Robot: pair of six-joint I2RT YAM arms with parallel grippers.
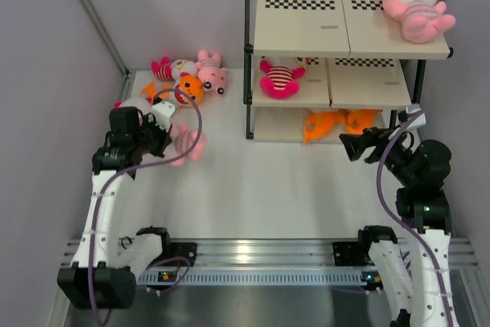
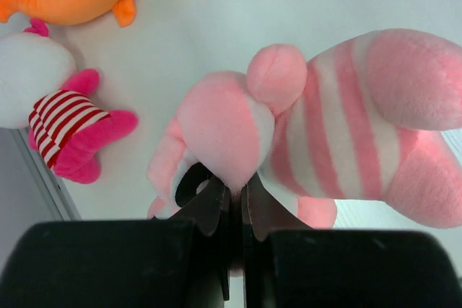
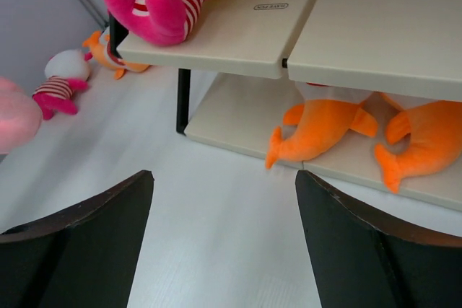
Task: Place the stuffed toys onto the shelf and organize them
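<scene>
- Pink toy (image 2: 325, 120): my left gripper (image 2: 232, 192) is clamping shut on its plush.
- My right gripper (image 3: 224, 185) is hanging open, empty.
- Next move, likely: passing it to my right gripper.

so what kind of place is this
Likely a robot lab test cell: left arm and right arm bolted to a metal rail, plain grey walls around a white table, a small shelf with checkered strips.

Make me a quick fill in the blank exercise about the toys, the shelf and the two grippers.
The left gripper grips a toy coloured pale ____.
On the shelf, the bottom tier holds ____ orange fish.
The hot-pink toy on it lies on the ____ tier.
The right gripper is empty and ____.
Missing: pink, two, middle, open.
</scene>
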